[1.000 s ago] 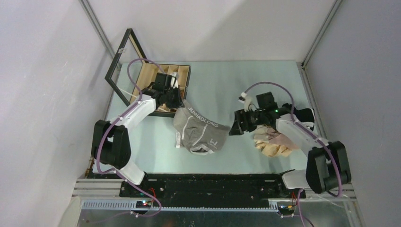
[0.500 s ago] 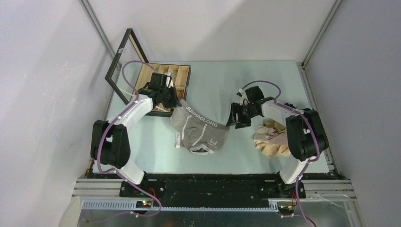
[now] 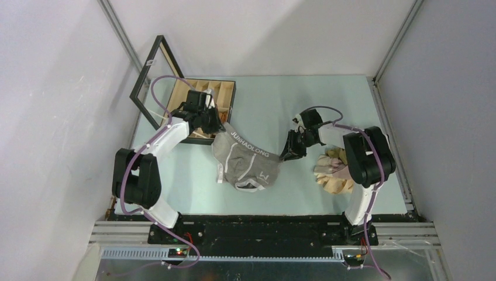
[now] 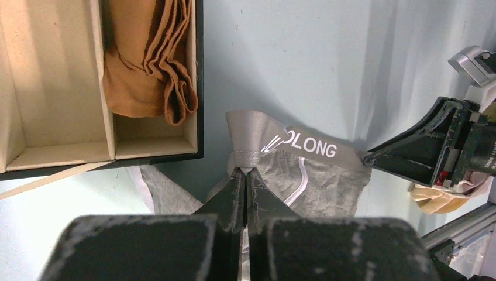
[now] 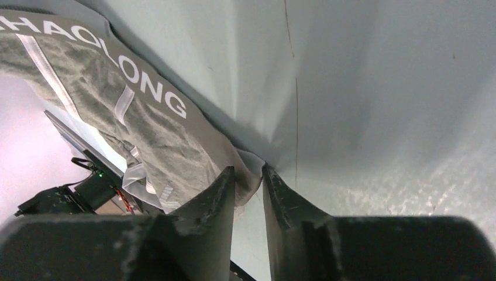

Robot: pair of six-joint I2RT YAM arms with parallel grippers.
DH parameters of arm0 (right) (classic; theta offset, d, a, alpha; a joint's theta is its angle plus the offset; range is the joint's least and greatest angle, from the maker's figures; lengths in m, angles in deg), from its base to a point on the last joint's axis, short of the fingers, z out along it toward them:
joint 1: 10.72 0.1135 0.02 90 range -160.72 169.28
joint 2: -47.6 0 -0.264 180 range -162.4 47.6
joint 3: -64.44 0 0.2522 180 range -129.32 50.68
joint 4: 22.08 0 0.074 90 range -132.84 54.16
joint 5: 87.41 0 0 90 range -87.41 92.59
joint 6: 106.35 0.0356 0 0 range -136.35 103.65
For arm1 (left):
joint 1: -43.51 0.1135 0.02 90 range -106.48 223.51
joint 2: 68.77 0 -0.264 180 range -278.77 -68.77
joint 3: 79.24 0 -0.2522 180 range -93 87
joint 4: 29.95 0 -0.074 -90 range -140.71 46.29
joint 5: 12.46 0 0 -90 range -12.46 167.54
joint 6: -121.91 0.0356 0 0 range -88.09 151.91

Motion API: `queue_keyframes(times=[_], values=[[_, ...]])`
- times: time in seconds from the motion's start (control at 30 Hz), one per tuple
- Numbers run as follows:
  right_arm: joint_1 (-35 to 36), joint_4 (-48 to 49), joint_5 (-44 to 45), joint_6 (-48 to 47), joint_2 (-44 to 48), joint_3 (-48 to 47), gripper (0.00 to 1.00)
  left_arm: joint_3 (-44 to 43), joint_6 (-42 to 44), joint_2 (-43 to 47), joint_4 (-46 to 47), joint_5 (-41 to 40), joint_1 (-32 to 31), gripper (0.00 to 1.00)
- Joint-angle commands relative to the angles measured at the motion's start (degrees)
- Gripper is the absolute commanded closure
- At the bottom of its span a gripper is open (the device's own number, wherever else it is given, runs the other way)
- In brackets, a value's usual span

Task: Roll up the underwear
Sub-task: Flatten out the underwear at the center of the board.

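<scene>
The grey underwear [image 3: 248, 167] lies mid-tabletop [image 3: 263, 99]. Its waistband [image 4: 307, 147] forms the long axis, running from far left to near right. The left gripper [image 4: 245, 174] is clamped tight on the waistband's left end, just beside the box [image 4: 199, 88]. The right gripper [image 5: 248, 178] sits at the opposite end, jaws a narrow gap apart with the corner of cloth between them, not visibly pinched. The garment thus spans the two grippers, each arm nearest its own end. Pulling it flat for rolling likely needs the right pinch finished first.
</scene>
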State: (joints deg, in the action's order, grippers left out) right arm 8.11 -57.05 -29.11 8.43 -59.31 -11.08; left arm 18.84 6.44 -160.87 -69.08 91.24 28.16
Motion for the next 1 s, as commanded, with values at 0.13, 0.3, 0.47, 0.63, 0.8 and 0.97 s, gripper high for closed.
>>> queue_keyframes(times=[0.13, 0.3, 0.47, 0.63, 0.8, 0.97], values=[[-1.1, 4.6, -4.3, -3.8, 3.0, -3.1, 1.00, 0.4, 0.8, 2.4, 1.9, -1.9, 0.5, 0.99], [-3.5, 1.9, -1.4, -14.3, 16.0, -4.9, 1.00, 1.9, 3.6, 6.7, 6.9, 0.7, 0.8, 0.99], [-5.3, -4.2, -0.7, -20.3, 28.0, -4.6, 1.00, 8.5, 3.0, 15.7, 14.2, 3.0, 0.7, 0.98], [-5.2, -7.3, -1.8, -22.1, 40.1, -3.3, 1.00, 11.6, 5.0, 24.8, 15.1, 3.7, -1.1, 0.96], [-2.6, -11.2, -3.8, -25.3, 50.4, -2.0, 1.00, 13.9, 6.8, 33.2, 15.4, 6.7, -5.0, 0.95], [-0.1, -16.1, -10.2, -27.9, 57.7, 2.2, 1.00, 21.0, 7.2, 42.4, 13.3, 14.8, -6.6, 0.93]])
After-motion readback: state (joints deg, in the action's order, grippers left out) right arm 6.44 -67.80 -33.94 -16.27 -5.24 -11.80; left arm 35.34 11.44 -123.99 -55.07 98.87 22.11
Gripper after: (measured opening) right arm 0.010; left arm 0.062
